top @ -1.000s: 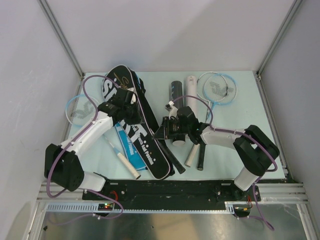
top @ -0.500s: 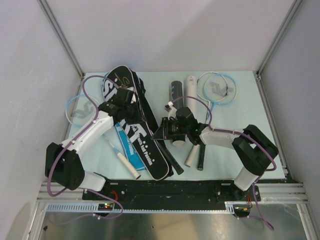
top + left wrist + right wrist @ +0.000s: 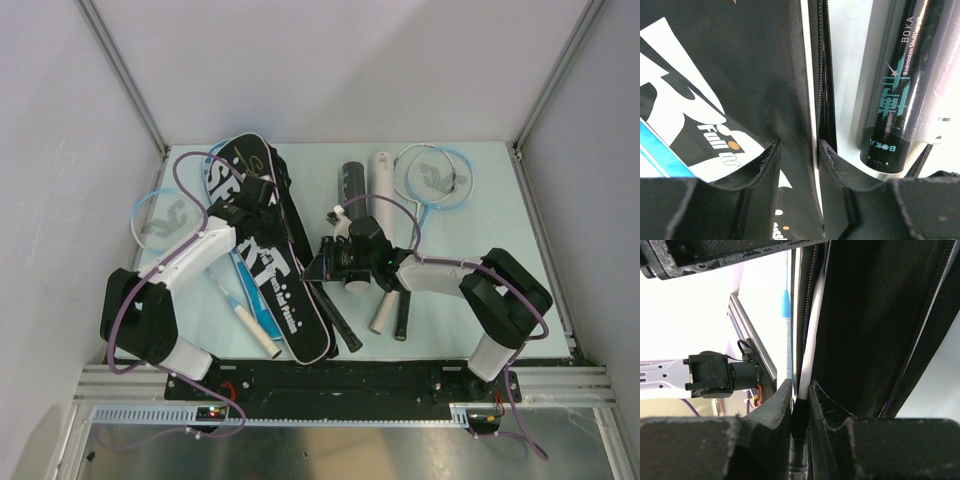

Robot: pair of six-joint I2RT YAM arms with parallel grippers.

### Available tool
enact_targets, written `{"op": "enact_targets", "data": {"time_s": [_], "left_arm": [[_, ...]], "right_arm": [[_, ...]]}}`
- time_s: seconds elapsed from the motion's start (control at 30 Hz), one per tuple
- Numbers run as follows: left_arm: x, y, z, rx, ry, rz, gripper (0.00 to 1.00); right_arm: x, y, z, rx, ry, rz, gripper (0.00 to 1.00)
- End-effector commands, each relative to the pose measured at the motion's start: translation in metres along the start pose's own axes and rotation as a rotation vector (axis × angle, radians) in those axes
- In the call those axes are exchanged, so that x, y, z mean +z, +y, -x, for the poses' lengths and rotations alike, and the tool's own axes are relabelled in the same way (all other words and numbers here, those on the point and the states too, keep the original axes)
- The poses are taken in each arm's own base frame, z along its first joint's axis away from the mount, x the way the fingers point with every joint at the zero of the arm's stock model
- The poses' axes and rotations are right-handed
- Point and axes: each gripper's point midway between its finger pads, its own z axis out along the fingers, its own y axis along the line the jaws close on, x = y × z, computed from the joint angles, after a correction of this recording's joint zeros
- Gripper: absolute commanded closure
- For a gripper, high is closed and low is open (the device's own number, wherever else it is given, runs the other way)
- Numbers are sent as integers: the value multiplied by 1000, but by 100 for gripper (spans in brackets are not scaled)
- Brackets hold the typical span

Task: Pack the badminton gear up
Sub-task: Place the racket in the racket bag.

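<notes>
The black "SPORT" cover (image 3: pixel 280 290) lies diagonally left of centre, over a blue cover (image 3: pixel 246 282). My left gripper (image 3: pixel 262 190) (image 3: pixel 799 145) is at its far part, open, with its fingers on either side of the cover's (image 3: pixel 740 75) white-piped zipper edge. My right gripper (image 3: pixel 322 265) (image 3: pixel 800 387) is shut on a racket where its white shaft (image 3: pixel 812 350) meets the black handle (image 3: pixel 345 325), right at the cover's (image 3: pixel 865 315) right edge. The handle runs forward along that edge. A black tube (image 3: pixel 351 183) (image 3: pixel 895 100) and a white tube (image 3: pixel 381 175) lie side by side behind.
A blue-rimmed racket head (image 3: pixel 435 175) lies at the back right. A white handle (image 3: pixel 380 315) and a black handle (image 3: pixel 401 318) lie under the right forearm. Another racket lies at the left, head (image 3: pixel 163 215) by the wall, white handle (image 3: pixel 258 338) near the front rail.
The black cover has swung, its near end shifting left. My left gripper came down a little. My right gripper moved slightly left, keeping its hold on the racket.
</notes>
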Motion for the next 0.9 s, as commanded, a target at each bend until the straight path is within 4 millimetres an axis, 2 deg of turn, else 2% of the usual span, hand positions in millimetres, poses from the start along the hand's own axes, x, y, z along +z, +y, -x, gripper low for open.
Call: {"op": "enact_targets", "data": {"time_s": [0.0,0.07,0.13,0.27,0.3,0.5,0.67,0.87], "left_arm": [[-5,-16,22,0,-74,-41,60],[-6,-18,23,4,-78,-46,60],[-6,-18,22,5,-76,-49,68],[-10,-22,20,2,-70,-72,93],[-12,-24,20,1,-67,-84,97],[-28,-35,9,26,-34,-169,100],[-30,-27,-2,111,-1,-168,100],[-38,-21,-4,177,-1,-160,100]], "right_arm": [[3,24,15,-80,-60,91,100],[4,25,14,-78,-58,94,100],[5,24,13,-75,-55,94,100],[6,21,15,-53,-60,87,100],[6,21,16,-46,-61,87,100],[0,22,25,-22,-89,78,99],[-11,24,28,-33,-111,56,96],[-21,10,23,-36,-124,-2,81]]}}
